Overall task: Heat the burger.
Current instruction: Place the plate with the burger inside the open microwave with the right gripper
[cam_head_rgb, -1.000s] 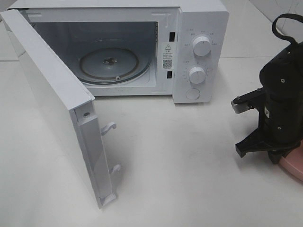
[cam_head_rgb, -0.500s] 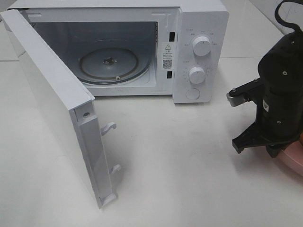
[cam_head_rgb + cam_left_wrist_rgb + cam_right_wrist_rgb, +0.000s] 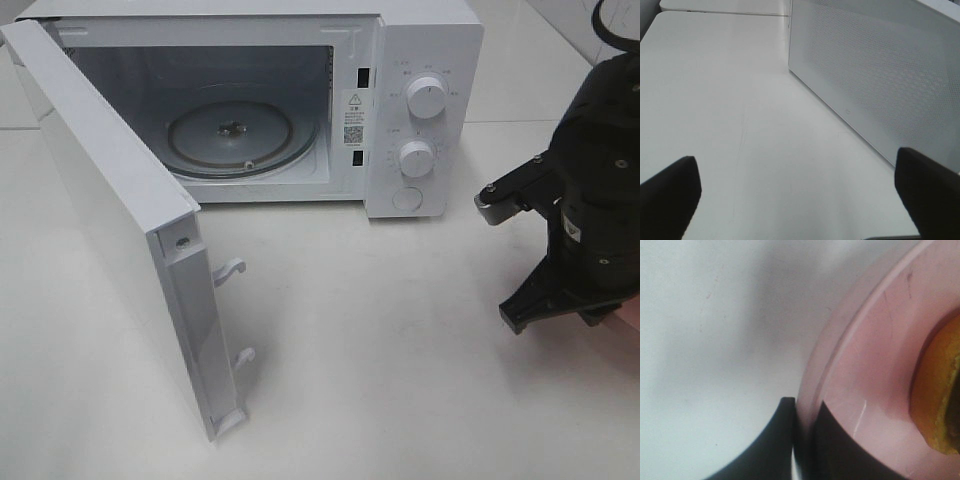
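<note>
High over microwave [image 3: 425,40]; wrist views close

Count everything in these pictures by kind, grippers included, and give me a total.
microwave: 1
pink plate: 1
burger: 1
grippers: 2 (left gripper, right gripper)
Total: 5

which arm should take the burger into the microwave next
Right. The right gripper is shut on the rim of the pink plate holding the burger. The left gripper hangs open and empty by the outer face of the open microwave door.
</note>
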